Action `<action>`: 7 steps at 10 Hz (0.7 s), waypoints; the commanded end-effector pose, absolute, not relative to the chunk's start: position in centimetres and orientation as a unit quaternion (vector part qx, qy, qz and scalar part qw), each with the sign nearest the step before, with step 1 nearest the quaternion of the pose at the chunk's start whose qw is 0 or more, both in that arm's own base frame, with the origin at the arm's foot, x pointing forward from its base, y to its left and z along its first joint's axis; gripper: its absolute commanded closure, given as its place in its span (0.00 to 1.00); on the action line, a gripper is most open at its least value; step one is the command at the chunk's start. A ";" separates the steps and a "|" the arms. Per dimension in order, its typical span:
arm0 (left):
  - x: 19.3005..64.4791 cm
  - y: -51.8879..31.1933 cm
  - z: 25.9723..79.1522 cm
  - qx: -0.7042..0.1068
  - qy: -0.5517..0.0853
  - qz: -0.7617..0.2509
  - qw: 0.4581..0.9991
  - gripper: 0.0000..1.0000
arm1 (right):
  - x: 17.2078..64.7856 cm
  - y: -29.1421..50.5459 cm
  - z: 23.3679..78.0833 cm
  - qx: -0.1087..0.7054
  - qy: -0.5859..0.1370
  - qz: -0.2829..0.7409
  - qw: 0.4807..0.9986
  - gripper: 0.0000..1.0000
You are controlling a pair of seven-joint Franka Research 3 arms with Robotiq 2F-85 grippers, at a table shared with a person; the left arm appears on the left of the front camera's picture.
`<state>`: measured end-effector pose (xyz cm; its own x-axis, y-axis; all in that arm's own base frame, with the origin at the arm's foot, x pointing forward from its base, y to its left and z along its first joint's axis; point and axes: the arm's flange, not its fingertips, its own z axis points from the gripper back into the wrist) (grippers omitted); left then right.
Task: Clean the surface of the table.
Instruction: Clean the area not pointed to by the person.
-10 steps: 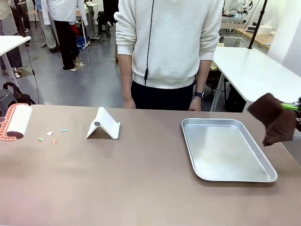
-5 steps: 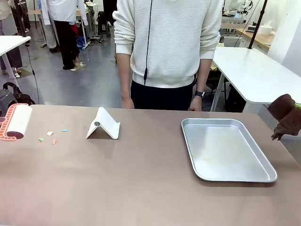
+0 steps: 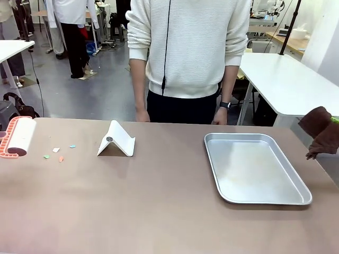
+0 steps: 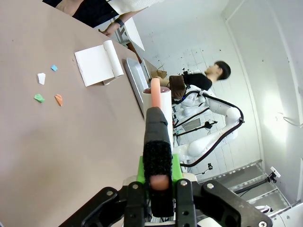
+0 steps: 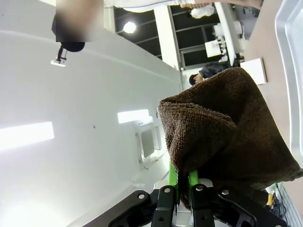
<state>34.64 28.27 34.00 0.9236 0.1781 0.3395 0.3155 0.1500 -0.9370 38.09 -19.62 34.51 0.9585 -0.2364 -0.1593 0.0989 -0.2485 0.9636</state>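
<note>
- The left claw (image 4: 158, 176) is clenched on a lint roller (image 4: 159, 101). Its green pads press both sides of the roller's black, foam-textured handle, which has a pinkish end cap.
- Beyond the left claw's tips the roller runs on as a white cylinder with a salmon-orange rim. In the front view it shows at the table's left edge (image 3: 16, 136).
- The right claw (image 5: 183, 182) is grasping a brown cloth (image 5: 222, 137). Its green pads pinch a fold, and the nubbly terry fabric bunches up over the fingers in a soft, rumpled mound. In the front view the cloth (image 3: 321, 132) hangs off the table's right edge.
- The table (image 3: 159, 211) has a smooth, matte taupe-brown top. It spreads out below and ahead of the left claw (image 4: 57, 151), and shows as a strip past the cloth in the right wrist view.
- Small paper scraps (image 3: 55, 151) in white, blue, green and orange lie flat on the table near the roller, ahead of the left claw.
- A white stand (image 3: 116, 140), a sheet folded into a tent shape, sits farther out from the left claw, beyond the scraps.
- A silver tray (image 3: 228, 185) of brushed metal, rectangular with rounded corners and a raised rim, lies on the table just beside the cloth held by the right claw. Its floor shows as bare metal.
- A person in a ribbed white sweater stands at the far edge, hands (image 3: 142, 115) down by the table.
</note>
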 end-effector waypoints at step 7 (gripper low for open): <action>34.4 28.0 34.3 -0.650 -0.196 -0.052 0.733 1.00 | 38.0 -19.5 35.1 0.777 -0.041 -0.127 0.615 0.91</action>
